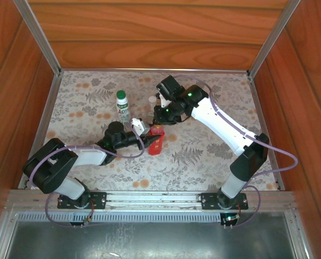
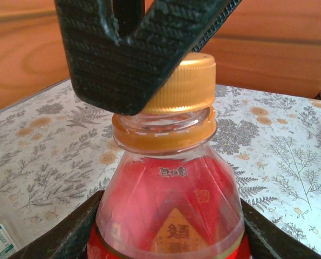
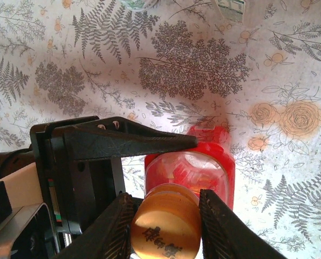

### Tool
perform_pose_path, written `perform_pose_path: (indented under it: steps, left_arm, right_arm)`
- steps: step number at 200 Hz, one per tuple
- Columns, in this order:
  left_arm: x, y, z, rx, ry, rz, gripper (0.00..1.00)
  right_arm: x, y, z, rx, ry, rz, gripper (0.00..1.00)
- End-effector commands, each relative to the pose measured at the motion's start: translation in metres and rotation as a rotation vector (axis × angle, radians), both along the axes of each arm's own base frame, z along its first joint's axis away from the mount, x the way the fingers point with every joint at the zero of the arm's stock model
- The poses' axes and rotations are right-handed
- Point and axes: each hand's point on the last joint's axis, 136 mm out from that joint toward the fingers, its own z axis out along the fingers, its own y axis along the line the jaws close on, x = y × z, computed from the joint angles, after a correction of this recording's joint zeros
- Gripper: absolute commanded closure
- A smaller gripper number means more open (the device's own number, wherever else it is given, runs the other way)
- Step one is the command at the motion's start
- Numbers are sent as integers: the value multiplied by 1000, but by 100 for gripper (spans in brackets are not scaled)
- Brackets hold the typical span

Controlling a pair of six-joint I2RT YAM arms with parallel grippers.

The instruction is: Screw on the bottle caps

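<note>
Standing upright near the middle of the flower-and-fern patterned surface, the red bottle is the thing both arms meet at. The left hand reaches it from the near-left side and is closed on its body; in the left wrist view its two dark fingers press against the lower left and lower right of the clear, red-labelled wall. The orange cap sits on the neck of the red bottle, just above the orange collar ring, and looks slightly tilted. The right hand comes down on the red bottle from the far side and is closed on that cap: in the right wrist view its fingers touch the cap on both sides, and printed characters show on the cap's top. Beyond the red bottle and to its left, well apart from it, stands the white bottle with the green cap on top.
</note>
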Motion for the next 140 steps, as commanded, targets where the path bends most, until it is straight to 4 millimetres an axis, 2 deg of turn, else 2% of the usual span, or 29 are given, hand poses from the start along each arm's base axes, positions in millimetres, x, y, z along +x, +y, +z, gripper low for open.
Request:
perform_pose_path:
  steps: [1,30,41,83,140]
  left_arm:
    - [-4,5,-33,86,68,11,47]
    - [-6,4,-35,86,76,0,47]
    - [-7,4,-34,84,80,-7,47]
    - [-14,1,-36,82,99,-49,47]
    - [-33,-4,-34,54,156,-167,47]
  right_arm:
    - [-7,-1,6,0,11,23,69]
    - [-10,2,7,2,-35,151,72]
    - [-12,3,9,6,-67,220,78]
    - [-19,7,12,9,-146,457,85]
    - [-36,2,21,6,-314,898,91]
